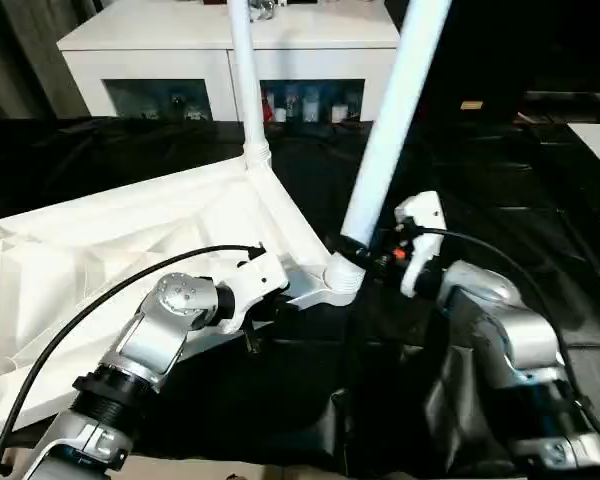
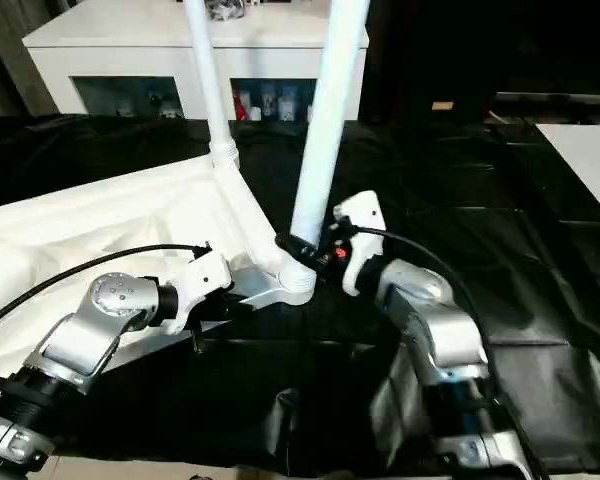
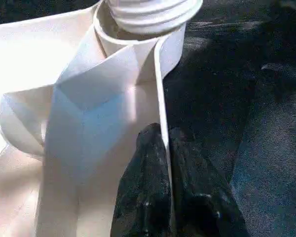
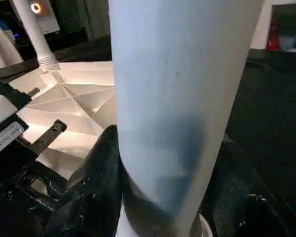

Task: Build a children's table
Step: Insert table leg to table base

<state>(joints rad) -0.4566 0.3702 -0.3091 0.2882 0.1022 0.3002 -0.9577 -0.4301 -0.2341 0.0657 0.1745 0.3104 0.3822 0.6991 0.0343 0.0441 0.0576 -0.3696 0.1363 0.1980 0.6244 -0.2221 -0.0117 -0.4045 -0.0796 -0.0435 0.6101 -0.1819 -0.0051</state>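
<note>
Three white legs [image 1: 245, 70] stand up from the tabletop [image 1: 100, 260], which lies underside-up on the black-covered surface [image 1: 540, 250]. At the near corner socket [image 1: 342, 272], the right gripper [image 1: 365, 252] clasps the tilted leg [image 1: 390, 125] just above its base — the left gripper [image 3: 165, 163] pinches the tabletop's thin edge wall, its fingers [image 3: 143, 192] nearly together.

Top [image 1: 110, 250] lies underside-up on the cloth [image 1: 500, 190], left of centre. 3 legs stand in its corner sockets: far leg [image 1: 245, 80] at the back corner, one at the left corner, near leg [image 1: 395, 120] at the front-right corner socket [image 1: 342, 272], tilted right. Left gripper [image 3: 165, 187] sits at the top's rim just left of that socket, 1 finger on each side of the rim. Right gripper [image 1: 375, 250] sits right of the socket, fingers around the near leg's base. Cabinet [image 1: 230, 50] stands behind the top.
</note>
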